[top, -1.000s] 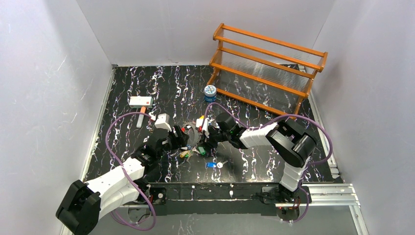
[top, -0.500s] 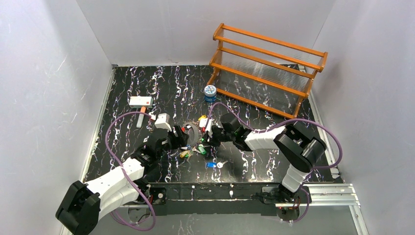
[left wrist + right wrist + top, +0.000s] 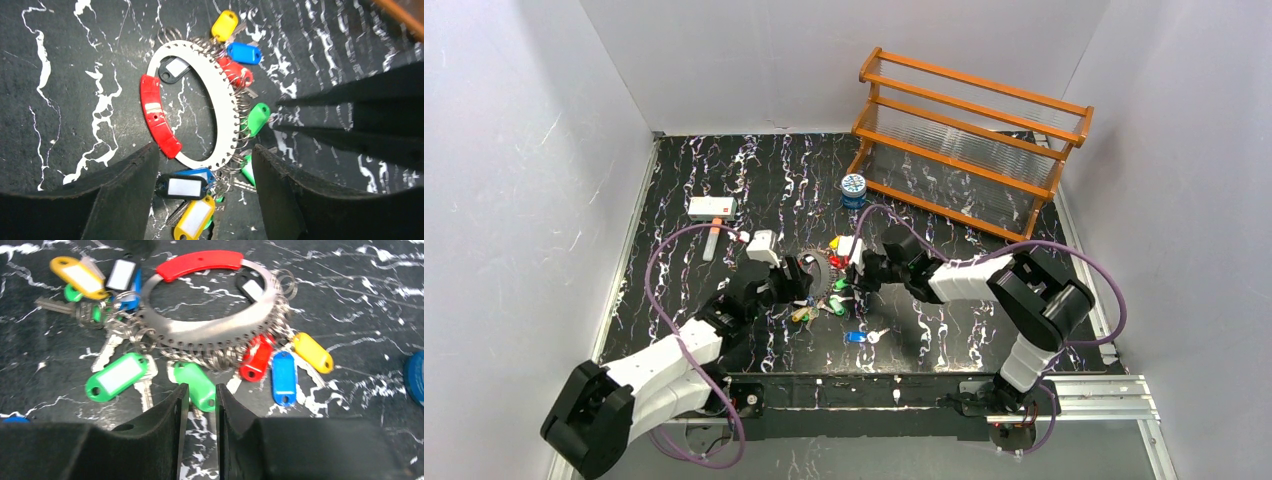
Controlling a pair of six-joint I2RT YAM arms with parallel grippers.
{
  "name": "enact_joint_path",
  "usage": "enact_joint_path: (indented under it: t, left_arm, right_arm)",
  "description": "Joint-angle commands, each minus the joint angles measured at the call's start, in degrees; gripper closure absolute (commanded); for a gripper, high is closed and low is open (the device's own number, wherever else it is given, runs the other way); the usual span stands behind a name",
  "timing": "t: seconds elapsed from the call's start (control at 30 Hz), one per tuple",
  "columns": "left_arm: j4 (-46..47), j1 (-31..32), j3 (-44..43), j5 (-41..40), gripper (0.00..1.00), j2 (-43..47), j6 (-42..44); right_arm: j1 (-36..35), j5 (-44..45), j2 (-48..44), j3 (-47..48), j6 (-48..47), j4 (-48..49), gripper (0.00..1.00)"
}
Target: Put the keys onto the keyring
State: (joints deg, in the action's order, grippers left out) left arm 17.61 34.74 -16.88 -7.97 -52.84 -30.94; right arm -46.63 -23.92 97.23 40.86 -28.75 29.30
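The keyring [image 3: 222, 107] is a wide white ring with a red segment [image 3: 156, 116], lying flat on the black marbled table. Several keys with yellow, blue, red, green and black tags hang from small loops along its rim. My left gripper [image 3: 205, 150] hovers open over the ring's near end, a finger on each side of it. My right gripper [image 3: 201, 390] stands open by a narrow gap, and a green key tag [image 3: 196, 385] lies just past its tips, under them. From above, the ring [image 3: 820, 270] sits between the left gripper [image 3: 799, 281] and the right gripper [image 3: 851, 272]. A blue-tagged key [image 3: 856, 337] lies loose nearer the front.
A small blue tin [image 3: 853, 188] stands behind the ring. An orange wooden rack [image 3: 969, 130] fills the back right. A white box [image 3: 712, 207] and a small white tool [image 3: 713, 243] lie at the left. White walls enclose the table.
The right gripper has pulled back a little toward the far right and its jaws have widened slightly. The left gripper has hardly moved over the ring.
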Motion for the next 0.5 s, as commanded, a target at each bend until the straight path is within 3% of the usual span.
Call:
enact_joint_path:
  t: [0.0, 0.2, 0.33, 0.47]
  left_arm:
    - [-1.4, 0.3, -4.6, 1.4, 0.36, -5.8, 4.6]
    - [-2.0, 0.3, -12.1, 7.2, 0.42, -16.5, 10.2]
    - [1.2, 0.4, -13.9, 12.1, 0.65, -22.0, 11.4]
    - [2.4, 0.4, -14.4, 15.3, 0.75, -26.8, 9.9]
  right_arm:
    - [4.3, -0.7, 0.7, 2.9, 7.8, 3.8, 0.66]
    - [8.4, -6.2, 2.2, 3.2, 12.7, 4.9, 0.65]
    - [8.4, -8.2, 3.5, 4.3, 12.2, 2.1, 0.66]
    - [8.4, -11.6, 4.4, 5.0, 12.2, 0.4, 0.67]
